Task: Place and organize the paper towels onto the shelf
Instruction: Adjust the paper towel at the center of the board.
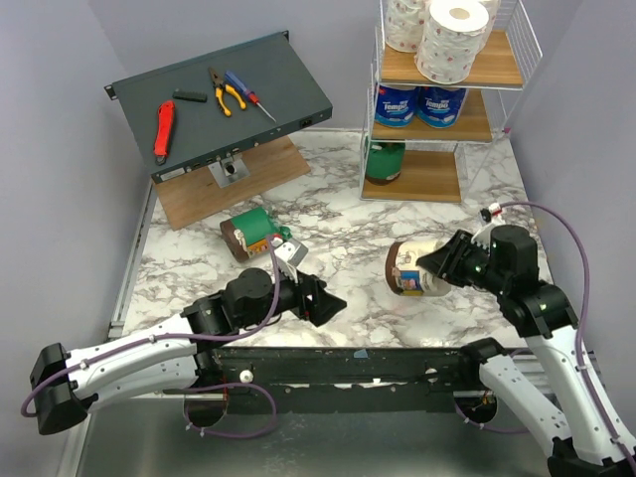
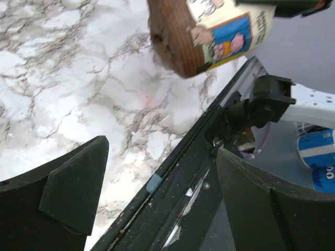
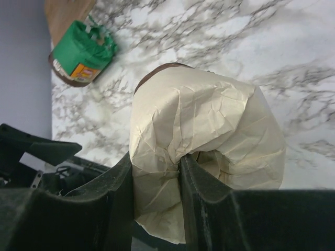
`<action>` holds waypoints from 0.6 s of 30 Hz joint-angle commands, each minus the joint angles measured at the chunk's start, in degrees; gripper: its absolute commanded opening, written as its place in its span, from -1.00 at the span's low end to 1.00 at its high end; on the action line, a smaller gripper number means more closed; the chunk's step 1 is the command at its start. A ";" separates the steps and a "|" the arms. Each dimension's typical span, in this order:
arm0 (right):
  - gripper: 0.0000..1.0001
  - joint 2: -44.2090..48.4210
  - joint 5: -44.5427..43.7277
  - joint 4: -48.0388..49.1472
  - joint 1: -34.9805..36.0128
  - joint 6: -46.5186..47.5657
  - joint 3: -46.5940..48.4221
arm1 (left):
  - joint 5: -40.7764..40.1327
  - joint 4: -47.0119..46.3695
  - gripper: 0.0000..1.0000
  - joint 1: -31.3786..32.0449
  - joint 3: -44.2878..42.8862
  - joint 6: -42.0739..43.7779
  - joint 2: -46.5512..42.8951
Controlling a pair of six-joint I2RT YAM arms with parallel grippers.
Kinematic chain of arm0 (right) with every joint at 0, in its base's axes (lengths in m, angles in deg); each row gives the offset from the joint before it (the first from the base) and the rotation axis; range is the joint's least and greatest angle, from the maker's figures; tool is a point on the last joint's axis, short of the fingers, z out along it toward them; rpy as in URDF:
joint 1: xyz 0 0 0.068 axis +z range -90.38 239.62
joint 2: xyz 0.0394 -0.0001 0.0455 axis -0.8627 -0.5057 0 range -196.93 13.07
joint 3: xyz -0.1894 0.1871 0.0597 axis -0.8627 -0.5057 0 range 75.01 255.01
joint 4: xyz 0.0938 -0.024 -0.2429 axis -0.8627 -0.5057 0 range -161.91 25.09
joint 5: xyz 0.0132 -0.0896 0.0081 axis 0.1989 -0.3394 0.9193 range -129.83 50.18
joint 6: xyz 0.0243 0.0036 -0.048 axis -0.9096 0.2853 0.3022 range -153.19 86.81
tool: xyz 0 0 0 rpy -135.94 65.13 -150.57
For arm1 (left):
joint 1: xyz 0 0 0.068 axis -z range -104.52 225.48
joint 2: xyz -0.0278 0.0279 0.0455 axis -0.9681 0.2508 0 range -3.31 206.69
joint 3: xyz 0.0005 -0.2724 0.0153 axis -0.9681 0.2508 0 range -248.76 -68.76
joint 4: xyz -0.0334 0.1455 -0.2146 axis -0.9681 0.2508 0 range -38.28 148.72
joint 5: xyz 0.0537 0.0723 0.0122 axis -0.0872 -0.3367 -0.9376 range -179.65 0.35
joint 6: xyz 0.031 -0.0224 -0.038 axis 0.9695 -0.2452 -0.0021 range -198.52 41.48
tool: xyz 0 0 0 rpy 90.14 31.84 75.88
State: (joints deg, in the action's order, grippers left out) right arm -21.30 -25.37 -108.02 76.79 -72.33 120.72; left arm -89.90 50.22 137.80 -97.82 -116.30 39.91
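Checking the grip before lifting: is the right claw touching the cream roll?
Touching. The right wrist view shows the right claw pinching the crumpled wrapper of the cream roll between its fingers.

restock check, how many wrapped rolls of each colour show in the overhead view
blue-and-white rolls: 2
green rolls: 2
cream-and-brown roll: 1
total: 5

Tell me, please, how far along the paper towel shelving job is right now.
Done: white speckled rolls sit on the top tier of the shelf, blue-and-white rolls on the middle, one green roll on the bottom. In hand: the right tool pinches the cream-and-brown roll. Remaining: the second green roll, lying on the table beside the open, empty left tool.
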 commanded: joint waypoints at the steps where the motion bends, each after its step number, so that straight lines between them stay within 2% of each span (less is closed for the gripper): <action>1: -0.46 -5.17 -8.38 -3.63 -0.04 5.51 6.26 | -3.88 2.31 0.75 0.17 2.08 -1.24 -0.53; 13: -0.46 -21.83 -14.19 -2.66 0.78 11.42 12.92 | -1.19 -1.94 0.75 0.16 1.78 -1.90 5.03; 18: -0.46 -28.40 -21.09 -2.47 4.23 13.27 16.15 | -0.30 -3.16 0.75 0.17 1.67 -1.95 7.36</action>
State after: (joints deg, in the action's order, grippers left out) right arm -46.17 -39.46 -111.67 78.39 -62.08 132.79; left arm -91.54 49.74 137.80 -95.91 -117.83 45.92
